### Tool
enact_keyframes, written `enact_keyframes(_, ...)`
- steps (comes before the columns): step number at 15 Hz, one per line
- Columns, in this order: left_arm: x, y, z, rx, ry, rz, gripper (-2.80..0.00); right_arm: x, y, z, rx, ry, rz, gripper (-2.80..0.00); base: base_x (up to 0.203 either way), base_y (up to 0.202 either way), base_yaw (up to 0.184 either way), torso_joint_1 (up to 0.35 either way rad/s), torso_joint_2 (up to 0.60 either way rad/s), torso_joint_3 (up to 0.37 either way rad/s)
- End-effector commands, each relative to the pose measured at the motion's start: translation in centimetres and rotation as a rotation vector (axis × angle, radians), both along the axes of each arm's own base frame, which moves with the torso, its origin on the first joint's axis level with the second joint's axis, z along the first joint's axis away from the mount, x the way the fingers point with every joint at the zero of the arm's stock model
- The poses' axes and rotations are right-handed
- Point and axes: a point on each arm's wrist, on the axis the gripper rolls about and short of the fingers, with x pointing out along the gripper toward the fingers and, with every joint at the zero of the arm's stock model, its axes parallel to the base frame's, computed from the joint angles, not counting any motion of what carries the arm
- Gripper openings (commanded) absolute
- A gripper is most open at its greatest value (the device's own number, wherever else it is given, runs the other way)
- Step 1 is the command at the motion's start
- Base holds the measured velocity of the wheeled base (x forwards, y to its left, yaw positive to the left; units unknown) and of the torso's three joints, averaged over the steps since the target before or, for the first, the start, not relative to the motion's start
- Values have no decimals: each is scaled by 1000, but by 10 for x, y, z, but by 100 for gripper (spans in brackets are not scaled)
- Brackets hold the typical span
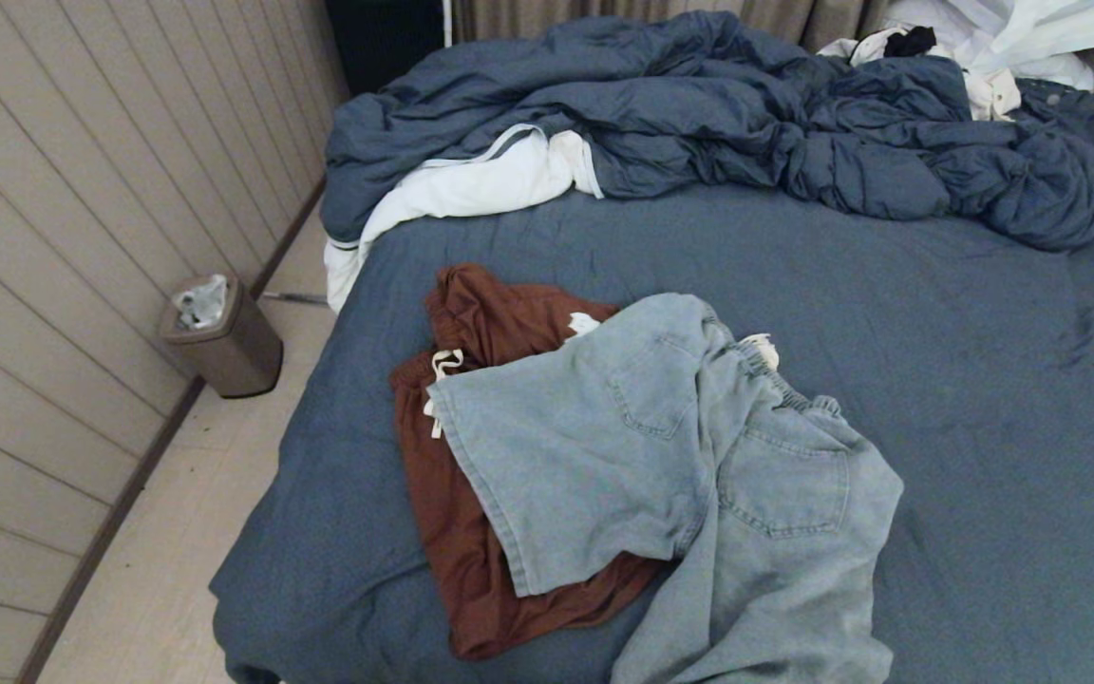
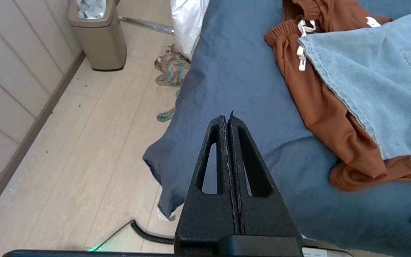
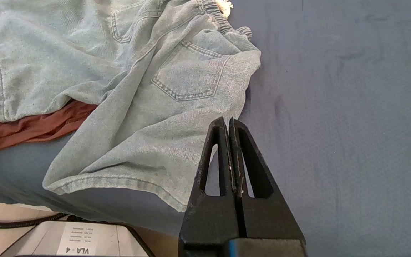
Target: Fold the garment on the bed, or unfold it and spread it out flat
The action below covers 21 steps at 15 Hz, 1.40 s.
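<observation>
The bed (image 1: 984, 380) fills the scene, its blue duvet (image 1: 699, 114) bunched along the far side, leaving the sheet free for spreading. Near the front edge, crumpled denim shorts (image 1: 661, 456) lie over rust-brown shorts (image 1: 471, 323). Left gripper (image 2: 228, 119) and right gripper (image 3: 226, 123) hover nearside, fingers pressed together, gripping nothing.

wall (image 1: 82, 237): beige panelled | floor (image 1: 177, 532): pale wood | bin (image 1: 224, 337) by wall (lined) | curtain (image 1: 604, 14) at back
</observation>
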Motion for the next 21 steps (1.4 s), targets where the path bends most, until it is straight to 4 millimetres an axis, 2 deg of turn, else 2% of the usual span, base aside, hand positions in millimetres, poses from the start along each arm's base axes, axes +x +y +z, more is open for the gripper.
enact_keyframes(1, 0, 0, 0, -1, -1, 0, -280, 0, 0, 0, -1, 0, 1, -280, 0, 0, 0, 0, 0, 0)
enact_keyframes(21, 0, 0, 0, -1, -1, 0, -280, 0, 0, 0, 5, -3, 1, -280, 0, 0, 0, 0, 0, 0)
